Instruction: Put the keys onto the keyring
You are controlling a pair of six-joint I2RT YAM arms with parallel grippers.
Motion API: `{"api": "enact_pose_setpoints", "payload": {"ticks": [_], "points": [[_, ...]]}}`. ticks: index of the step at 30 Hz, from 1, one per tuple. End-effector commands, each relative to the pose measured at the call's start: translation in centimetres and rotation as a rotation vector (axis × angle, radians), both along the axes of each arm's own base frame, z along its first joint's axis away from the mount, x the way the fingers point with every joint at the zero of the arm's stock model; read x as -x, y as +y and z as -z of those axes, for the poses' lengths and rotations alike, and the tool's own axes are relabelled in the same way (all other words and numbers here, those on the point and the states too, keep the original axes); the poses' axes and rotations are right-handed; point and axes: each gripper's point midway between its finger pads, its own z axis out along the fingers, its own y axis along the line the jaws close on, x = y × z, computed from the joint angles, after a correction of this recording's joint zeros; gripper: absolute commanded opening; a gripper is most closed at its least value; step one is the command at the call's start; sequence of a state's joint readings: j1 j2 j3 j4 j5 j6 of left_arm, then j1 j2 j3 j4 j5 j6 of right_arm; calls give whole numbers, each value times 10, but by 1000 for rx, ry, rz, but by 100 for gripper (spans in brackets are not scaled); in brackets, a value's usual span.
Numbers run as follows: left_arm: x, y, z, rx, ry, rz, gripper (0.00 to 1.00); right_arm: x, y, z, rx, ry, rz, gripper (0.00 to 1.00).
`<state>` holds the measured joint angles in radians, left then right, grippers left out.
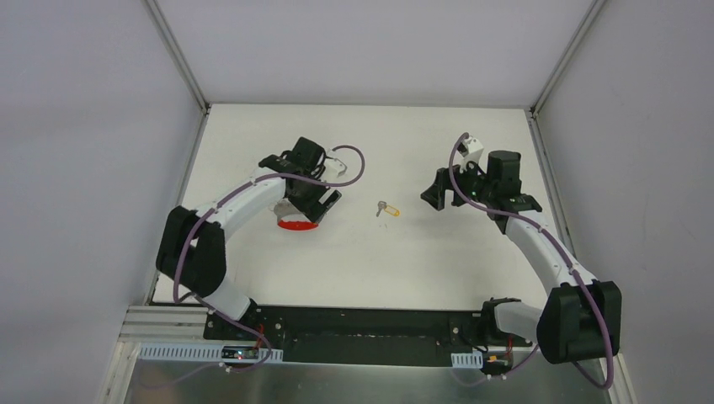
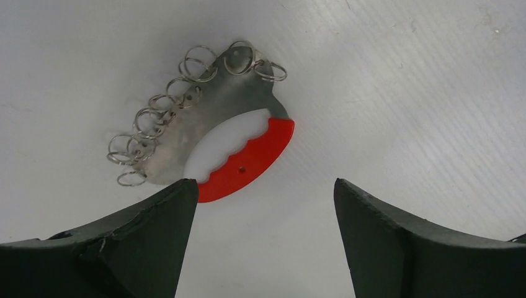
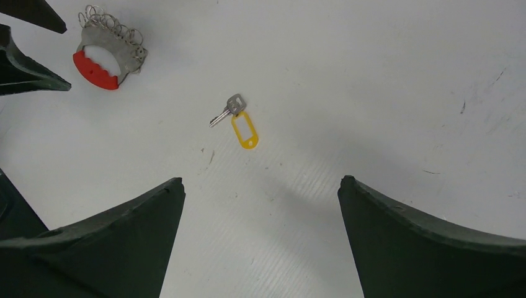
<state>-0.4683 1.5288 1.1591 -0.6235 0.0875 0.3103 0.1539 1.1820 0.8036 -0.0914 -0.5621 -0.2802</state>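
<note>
Both grippers spread wide and empty; key loose on the table.
Left gripper (image 2: 263, 183): fingers wide apart, nothing between them. The ring plate (image 2: 211, 108), grey metal with split rings (image 2: 155, 118) and a red grip (image 2: 248, 161), lies just ahead; the grip's end meets one fingertip (image 2: 180, 194), contact unclear. Right gripper (image 3: 260, 180): equally wide. The key (image 3: 228, 110) with its yellow tag (image 3: 245, 131) lies flat on the table (image 3: 384, 93) ahead of its fingers, clear of both.

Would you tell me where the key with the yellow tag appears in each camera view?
Top external: the yellow-tagged key lies near the picture's middle.
Left wrist: not in it.
Right wrist: the key lies upper middle.
Shared landmark: the red-handled ring holder, in all three views, left of the key.
</note>
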Motion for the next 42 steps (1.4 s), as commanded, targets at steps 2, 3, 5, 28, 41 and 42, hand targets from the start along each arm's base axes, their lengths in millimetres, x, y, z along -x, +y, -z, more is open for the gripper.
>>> {"api": "enact_pose_setpoints", "payload": {"ticks": [2,3,5,28,41,42], "points": [[-9,-3,14,-57,62,-87,80,-3,-1,11,34,-4,-32,98],[-12,-2,15,-72,63,-98,78,-4,-3,12,42,-7,-28,98],[-19,2,15,-105,53,-117,76,-5,-4,14,54,-9,-24,98],[-62,16,32,46,232,-339,47,-3,-11,10,69,-46,-20,98],[-69,-8,40,80,277,-290,38,-3,-13,15,60,-27,-18,98],[-71,-8,42,75,281,-292,38,-3,-12,15,58,-26,-19,98]]}}
